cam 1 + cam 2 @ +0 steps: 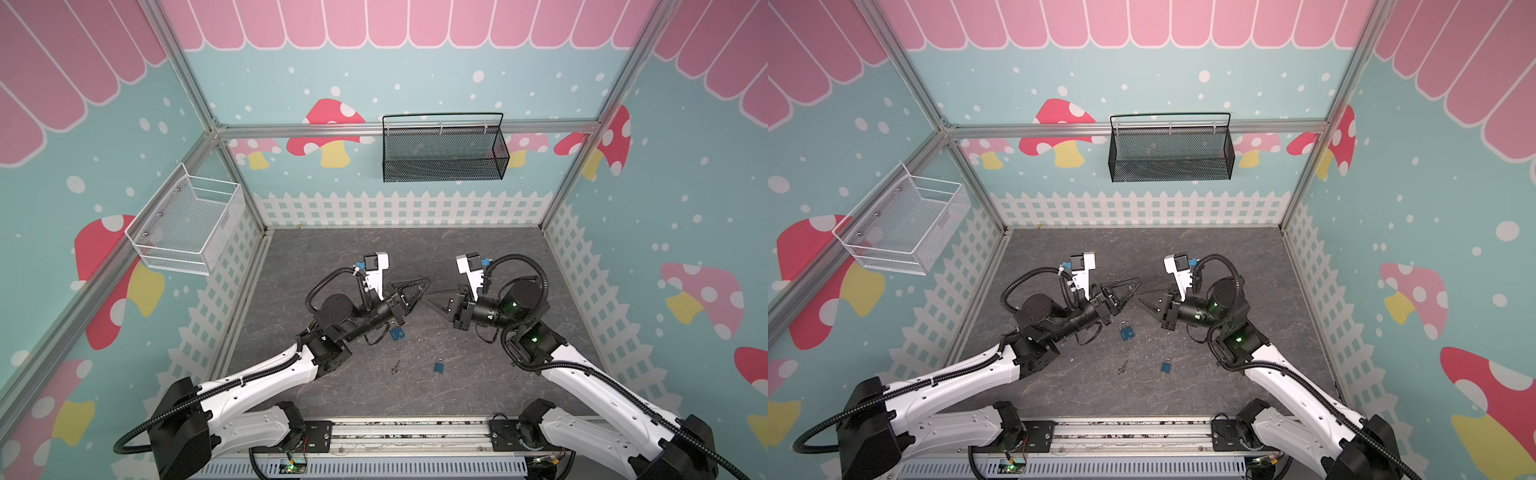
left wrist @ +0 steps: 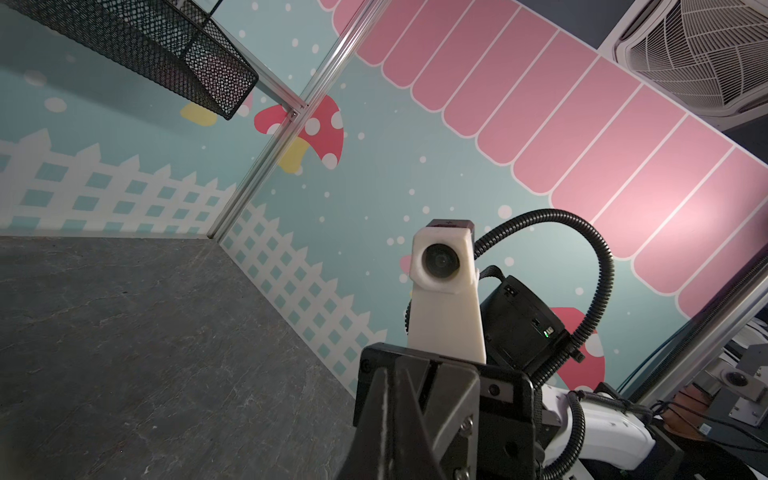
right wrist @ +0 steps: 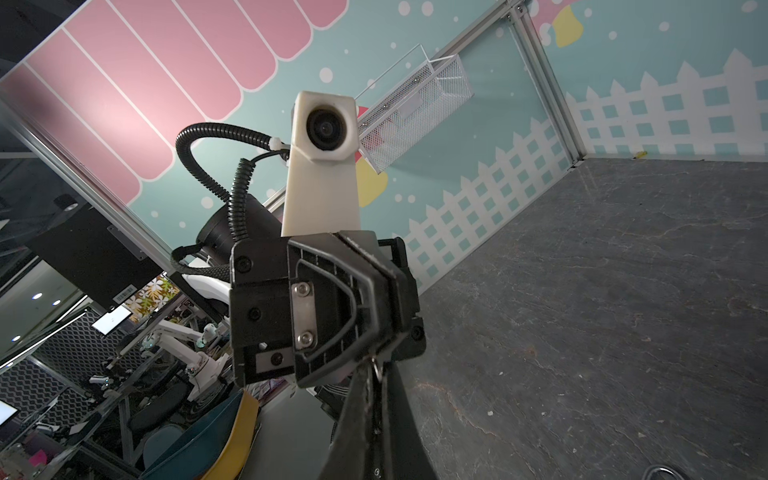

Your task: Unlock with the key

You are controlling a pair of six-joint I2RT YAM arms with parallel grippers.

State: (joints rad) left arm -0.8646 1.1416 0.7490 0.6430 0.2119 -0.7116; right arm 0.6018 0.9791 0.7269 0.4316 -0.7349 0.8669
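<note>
Left black gripper: closed narrow; grasp unclear.
Right black gripper: closed narrow, tip beside left's.
Small silver metal key: lay on grey table near small blue padlock.

The surface looks matt, stone-veined grey. The black basket and white basket are metal mesh. The padlock has a bare metal shackle.

White-shelled arms with black joints, corrugated black cables, white camera mounts.
</note>
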